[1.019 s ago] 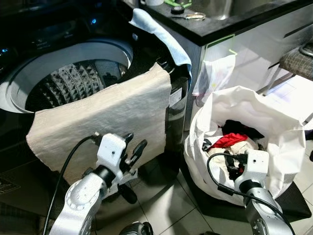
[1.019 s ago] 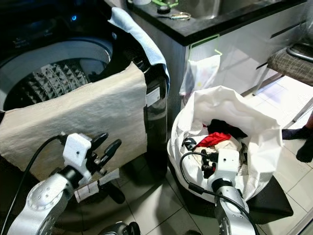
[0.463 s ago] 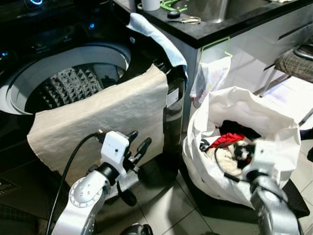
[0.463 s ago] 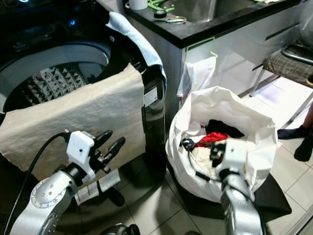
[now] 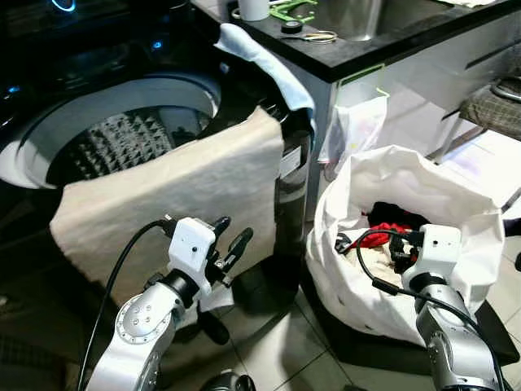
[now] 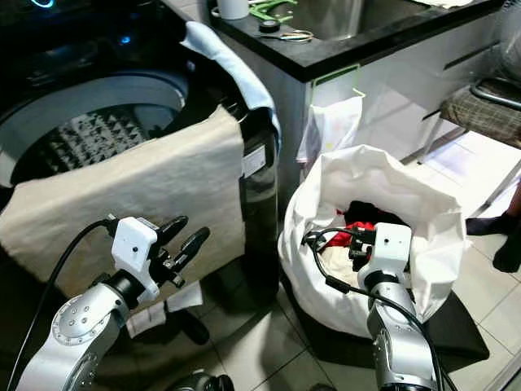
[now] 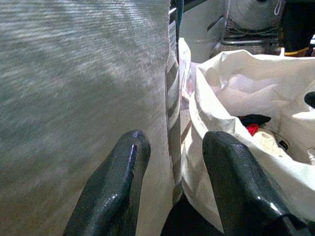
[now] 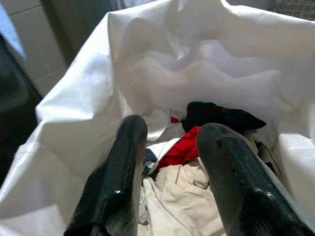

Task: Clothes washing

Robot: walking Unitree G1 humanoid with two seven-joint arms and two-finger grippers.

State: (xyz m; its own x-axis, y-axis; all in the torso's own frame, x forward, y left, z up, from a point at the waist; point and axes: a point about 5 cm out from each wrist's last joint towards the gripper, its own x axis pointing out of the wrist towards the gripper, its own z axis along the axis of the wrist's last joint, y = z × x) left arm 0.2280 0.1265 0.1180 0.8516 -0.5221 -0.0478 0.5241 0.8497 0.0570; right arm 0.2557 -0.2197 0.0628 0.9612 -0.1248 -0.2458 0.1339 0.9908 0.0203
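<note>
Left eye view: We see the washing machine [image 5: 122, 130] at 10 o'clock, lid up and drum exposed, with a beige towel [image 5: 175, 199] draped over its front rim. The white laundry bag [image 5: 407, 236] stands on the floor at 4 o'clock, just beside the machine. The left gripper [image 5: 232, 244] hovers in front of the towel, jaws apart and empty. The right gripper [image 5: 403, 244] sits over the mouth of the bag.

Right eye view: Same scene. A light blue cloth [image 6: 236, 69] hangs over the machine's corner at 12 o'clock, against the black tabletop [image 6: 350, 45]. A person's foot [image 6: 509, 240] shows at 3 o'clock. We cannot judge the right jaws from here.

Left wrist view: The two black fingers [image 7: 115, 187] stand apart, with the towel's weave close ahead of one and the bag ahead of the other. They touch nothing.

Right wrist view: Jaws apart and empty above the clothes, which lie in the bottom of the bag: a red garment [image 8: 182, 147], a dark garment [image 8: 216, 115] and a cream garment [image 8: 172, 206].

Step in hand: We judge it to be picking a garment from the bag.

Advice: Lower the right jaws onto the red garment, closing on cloth only and clear of the bag wall.

View differences: Only the right wrist view settles the right jaw state. The eye views give the machine's position relative to the bag.
</note>
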